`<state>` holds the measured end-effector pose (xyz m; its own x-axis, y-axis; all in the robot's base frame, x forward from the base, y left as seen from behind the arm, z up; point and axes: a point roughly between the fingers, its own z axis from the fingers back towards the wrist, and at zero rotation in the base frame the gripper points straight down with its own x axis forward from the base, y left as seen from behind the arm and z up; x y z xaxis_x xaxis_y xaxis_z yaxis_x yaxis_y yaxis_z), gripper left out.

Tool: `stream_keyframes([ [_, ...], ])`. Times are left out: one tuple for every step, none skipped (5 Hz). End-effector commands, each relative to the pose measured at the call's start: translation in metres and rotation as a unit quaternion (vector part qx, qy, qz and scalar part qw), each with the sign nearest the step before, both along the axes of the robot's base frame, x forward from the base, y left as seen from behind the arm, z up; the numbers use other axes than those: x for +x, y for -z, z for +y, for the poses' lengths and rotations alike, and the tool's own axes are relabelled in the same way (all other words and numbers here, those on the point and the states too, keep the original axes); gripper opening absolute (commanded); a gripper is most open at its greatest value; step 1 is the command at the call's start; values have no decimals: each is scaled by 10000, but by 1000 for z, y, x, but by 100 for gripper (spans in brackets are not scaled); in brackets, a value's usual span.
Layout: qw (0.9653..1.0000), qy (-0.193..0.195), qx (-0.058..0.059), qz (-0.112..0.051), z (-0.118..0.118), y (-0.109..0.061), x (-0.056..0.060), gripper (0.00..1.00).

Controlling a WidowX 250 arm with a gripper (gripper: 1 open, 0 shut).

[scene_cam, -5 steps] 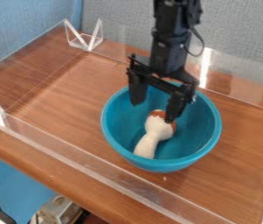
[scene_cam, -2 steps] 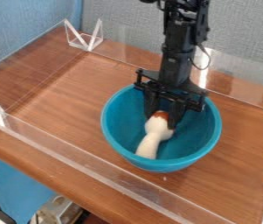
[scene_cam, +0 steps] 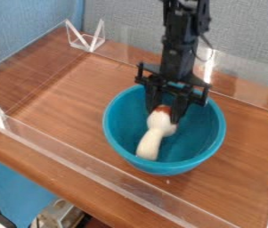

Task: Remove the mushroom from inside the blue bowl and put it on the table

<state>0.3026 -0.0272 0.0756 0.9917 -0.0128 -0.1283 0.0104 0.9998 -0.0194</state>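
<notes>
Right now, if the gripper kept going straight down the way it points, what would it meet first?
The gripper points down into the blue bowl, shut on the cap end of the mushroom. Straight on, that mushroom would most likely press against the bowl's floor first, though depth is hard to judge from this one view.

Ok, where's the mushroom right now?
The mushroom lies inside the blue bowl, right of centre in the camera view, stem toward the bowl's near rim and cap end between the jaws of the gripper.
</notes>
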Motion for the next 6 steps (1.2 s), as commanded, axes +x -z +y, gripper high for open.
stream_keyframes([
  [9986,27,-74,-525,7,-46,15,0],
  [9971,29,-78,-760,20,-78,23,0],
  [9947,-250,-1,-995,34,-112,27,0],
  [9920,-632,146,-1081,59,-120,27,0],
  [9884,-1004,284,-1100,93,-121,30,0],
  [9907,-777,295,-1075,126,-111,31,0],
])
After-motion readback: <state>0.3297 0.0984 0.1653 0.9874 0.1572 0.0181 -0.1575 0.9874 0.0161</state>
